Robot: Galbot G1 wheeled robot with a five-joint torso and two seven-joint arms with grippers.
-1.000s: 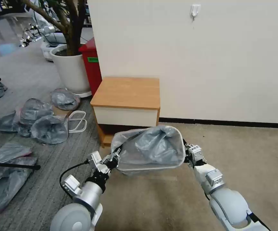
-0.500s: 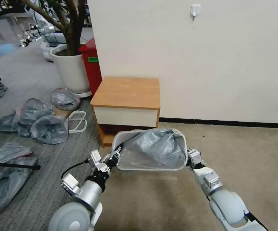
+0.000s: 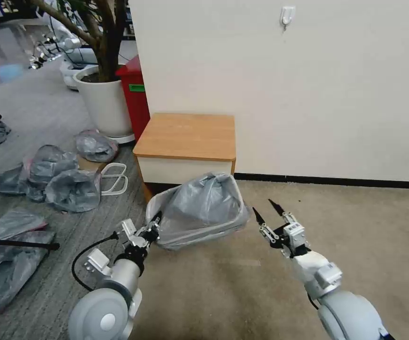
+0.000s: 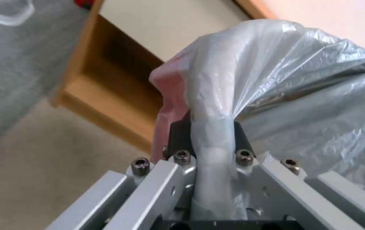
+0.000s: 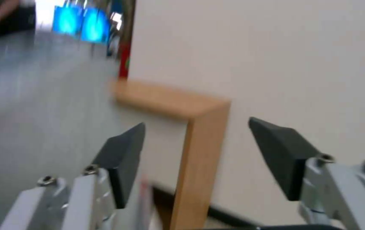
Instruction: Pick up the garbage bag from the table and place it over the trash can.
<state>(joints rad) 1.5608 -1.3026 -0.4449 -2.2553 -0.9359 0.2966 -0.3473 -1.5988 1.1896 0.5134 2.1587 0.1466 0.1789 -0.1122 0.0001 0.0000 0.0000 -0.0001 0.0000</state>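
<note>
- The left gripper (image 3: pixel 153 225) is clamped on the rolled rim of the trash can (image 3: pixel 223 227), pinching the garbage bag (image 3: pixel 203 204) against it; in the left wrist view the pink-red band (image 4: pixel 169 95) is bunched beside the jaws.
- The right gripper (image 3: pixel 267 214) hangs just right of the can with its jaws spread wide and nothing between them.
- The can is held tilted above the beige carpet by the left gripper, just in front of the bench (image 3: pixel 187 136), with the bag draped into and over it.
- Risk: with one side held alone, the light can could tip or swing round the left jaws, and the free right edge of the bag could slide off the rim.
- Risk: thin plastic pinched hard may tear or drag out when the jaws let go.
- Count: one lined can, one bench, two grippers.
- Spare grey bags (image 3: pixel 72 189) lie in heaps on the left floor, about five or six; I cannot separate them surely.
- One red bin (image 3: pixel 136 94) and one white planter pot (image 3: pixel 103 101) stand far left.
</note>
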